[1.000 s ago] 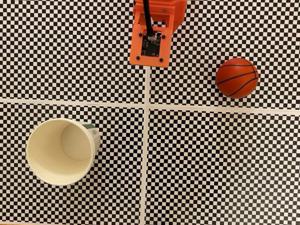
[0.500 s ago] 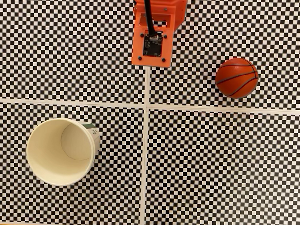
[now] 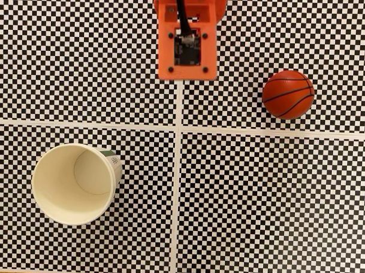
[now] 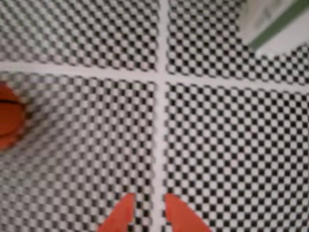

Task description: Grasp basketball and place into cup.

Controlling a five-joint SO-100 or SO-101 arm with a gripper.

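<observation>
We took the white cross (image 3: 179,129), where the pale lines of the checkered worktop (image 3: 270,205) met, as our landmark. In the fixed view the ball (image 3: 288,94) sat on the worktop above and to the right of the cross, well apart from everything else, its black seams plain to see. The cup (image 3: 74,183) stood upright below and to the left of the cross, mouth up, showing its pale inside and a sliver of green print on its right wall. The orange arm (image 3: 187,38) came in from the top edge, straight above the cross, ending in a boxy block with a dark board and a black cable on it; this view hid the fingers beneath that block.

The wrist view gave us what the fixed one did not: the two orange fingers (image 4: 150,212) poked up from the bottom edge, one on either side of the white line running down from the cross (image 4: 161,77), with a narrow gap between the tips and nothing held in it. They hung over bare checks, touching neither ball nor cup. In that blurred view the ball (image 4: 10,122) showed as an orange curve at the left edge, below and left of the cross, and the cup (image 4: 277,21) as a white corner with a green stripe at the top right.
</observation>
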